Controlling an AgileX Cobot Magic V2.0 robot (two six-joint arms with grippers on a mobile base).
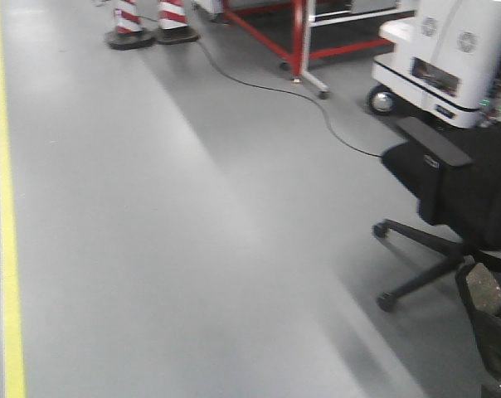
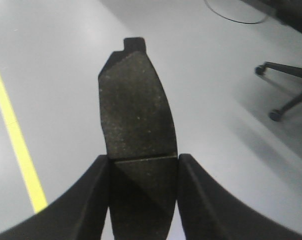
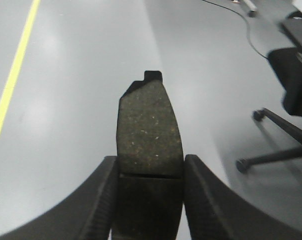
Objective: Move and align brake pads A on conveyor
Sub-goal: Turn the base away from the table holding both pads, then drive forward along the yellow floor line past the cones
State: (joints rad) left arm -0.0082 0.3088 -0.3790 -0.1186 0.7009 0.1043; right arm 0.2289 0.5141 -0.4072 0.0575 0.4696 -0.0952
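In the left wrist view a dark grey brake pad [image 2: 136, 105] sticks forward out of my left gripper [image 2: 143, 161], whose two black fingers are shut on its sides at the groove. My right gripper [image 3: 150, 164] is likewise shut on a second brake pad [image 3: 147, 127], clamped at the groove with its tabbed end pointing away. Both pads hang over the smooth grey floor. In the front view a pad [image 1: 481, 288] shows at the bottom right edge, held up by a dark gripper. The conveyor is out of view.
A black office chair [image 1: 454, 195] on a wheeled base stands at the right. A yellow floor line [image 1: 8, 249] runs along the left. Striped cones [image 1: 147, 21], a red frame [image 1: 296, 37], a black cable [image 1: 317, 104] and a white machine [image 1: 445, 58] stand at the back.
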